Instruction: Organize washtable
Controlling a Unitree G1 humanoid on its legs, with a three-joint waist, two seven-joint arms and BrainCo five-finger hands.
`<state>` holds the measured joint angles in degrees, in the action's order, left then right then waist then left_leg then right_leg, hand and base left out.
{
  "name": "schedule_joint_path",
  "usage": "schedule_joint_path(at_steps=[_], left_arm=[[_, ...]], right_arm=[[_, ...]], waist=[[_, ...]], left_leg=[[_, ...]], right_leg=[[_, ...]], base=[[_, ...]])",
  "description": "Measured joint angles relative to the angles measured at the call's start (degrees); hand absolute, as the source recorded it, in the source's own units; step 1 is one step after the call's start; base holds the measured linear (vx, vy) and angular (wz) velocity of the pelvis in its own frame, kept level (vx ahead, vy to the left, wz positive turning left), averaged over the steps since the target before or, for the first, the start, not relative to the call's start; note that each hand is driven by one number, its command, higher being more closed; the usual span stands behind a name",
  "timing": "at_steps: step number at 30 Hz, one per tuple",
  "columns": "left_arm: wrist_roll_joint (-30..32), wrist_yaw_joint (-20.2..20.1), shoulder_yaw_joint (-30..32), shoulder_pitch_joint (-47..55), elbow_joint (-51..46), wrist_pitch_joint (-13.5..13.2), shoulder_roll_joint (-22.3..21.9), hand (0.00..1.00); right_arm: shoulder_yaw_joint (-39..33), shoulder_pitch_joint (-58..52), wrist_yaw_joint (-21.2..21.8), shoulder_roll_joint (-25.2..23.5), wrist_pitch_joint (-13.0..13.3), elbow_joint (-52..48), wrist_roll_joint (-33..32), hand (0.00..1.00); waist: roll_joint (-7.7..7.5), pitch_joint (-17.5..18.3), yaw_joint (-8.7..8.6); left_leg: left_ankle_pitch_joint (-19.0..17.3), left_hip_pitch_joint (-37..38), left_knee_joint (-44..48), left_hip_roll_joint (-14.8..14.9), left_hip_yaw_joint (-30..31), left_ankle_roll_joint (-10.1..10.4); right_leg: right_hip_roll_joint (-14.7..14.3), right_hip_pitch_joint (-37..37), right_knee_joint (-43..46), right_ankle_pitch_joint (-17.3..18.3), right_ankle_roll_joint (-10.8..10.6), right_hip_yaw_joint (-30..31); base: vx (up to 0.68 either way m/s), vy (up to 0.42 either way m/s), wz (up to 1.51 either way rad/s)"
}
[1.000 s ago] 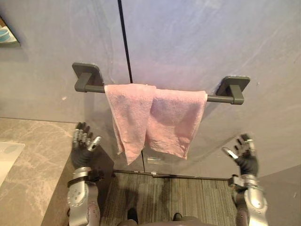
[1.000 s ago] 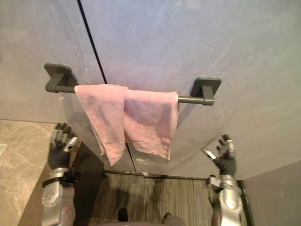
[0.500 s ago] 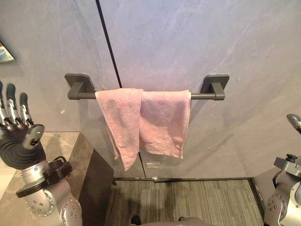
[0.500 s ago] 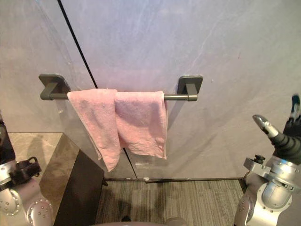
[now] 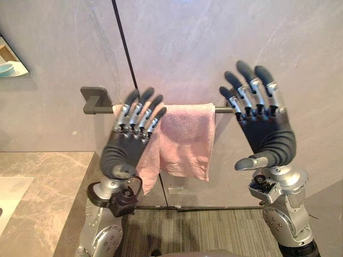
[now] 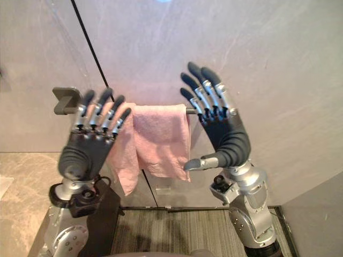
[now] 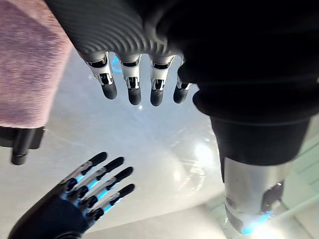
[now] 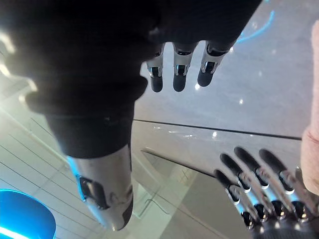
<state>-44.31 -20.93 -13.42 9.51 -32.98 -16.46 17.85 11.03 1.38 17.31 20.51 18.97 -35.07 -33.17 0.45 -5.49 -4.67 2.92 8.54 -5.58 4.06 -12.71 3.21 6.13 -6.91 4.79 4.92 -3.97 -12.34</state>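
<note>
Towel [image 5: 185, 142] between upraised left hand [image 5: 124, 152], right hand [image 5: 268, 134]

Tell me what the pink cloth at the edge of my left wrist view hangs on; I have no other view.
Observer: The pink towel is draped over a dark bar on the wall.
Operator: Is a robot hand gripping it?
Observer: No. The left robot hand is up before the towel's left part, fingers straight.
Operator: And the right one?
Observer: The right robot hand is up beside the towel's right edge, open, holding nothing.
</note>
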Motion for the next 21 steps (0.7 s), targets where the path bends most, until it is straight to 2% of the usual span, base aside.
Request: schedule_joint_path(at_steps=[5,9,10,17,21], left_arm=[[-0.2,-1.5,-4.4,-1.2,5.2,2.1,2.5,0.00],[0.1,-1.7,-6.5,-1.3,8.3,2.8,4.0,0.00],[1.1,-1.7,-7.0,-1.3,9.8,3.1,4.3,0.00],[5.2,-1.5,-7.5,-1.3,16.3,3.8,5.4,0.00],[7.5,-1.1,-7.4,-1.3,18.9,4.1,5.5,0.00]], right_arm=[[4.1,0.0,1.8,2.7,-1.7,1.2,-1.0,0.00],[6.2,0.0,2.6,3.9,-2.5,4.9,-1.3,0.00],[7.4,0.0,2.8,4.3,-3.3,6.2,-1.7,0.00],[12.7,0.0,3.8,6.0,-6.2,13.6,-1.2,0.00],[14.3,0.0,4.1,6.1,-6.6,16.5,0.2,0.00]], waist=[[-0.05,0.0,0.23],[-0.22,0.0,0.25],[-0.25,0.0,0.28],[-0.43,-0.1,0.54],[-0.69,0.0,0.68]], left_leg=[[0.0,0.2,-0.3,0.0,0.0,0.0],[0.0,0.1,-0.3,0.0,-0.1,0.0],[0.0,0.1,-0.3,0.0,-0.1,0.0],[0.0,-0.2,-0.3,0.0,0.0,0.0],[0.0,-0.9,-0.3,0.0,0.2,0.0]], right_leg=[[0.0,-0.2,0.0,0.0,0.0,0.0],[0.0,0.0,0.0,-0.1,0.1,0.1],[0.0,0.0,0.0,-0.1,0.1,0.2],[0.0,0.2,-0.1,-0.1,0.1,0.0],[0.0,0.6,-0.5,-0.2,0.1,-0.2]], base=[[-0.04,-0.002,0.00],[0.00,0.000,0.00],[0.00,0.000,0.00],[0.00,0.000,0.00],[0.00,0.000,0.02]])
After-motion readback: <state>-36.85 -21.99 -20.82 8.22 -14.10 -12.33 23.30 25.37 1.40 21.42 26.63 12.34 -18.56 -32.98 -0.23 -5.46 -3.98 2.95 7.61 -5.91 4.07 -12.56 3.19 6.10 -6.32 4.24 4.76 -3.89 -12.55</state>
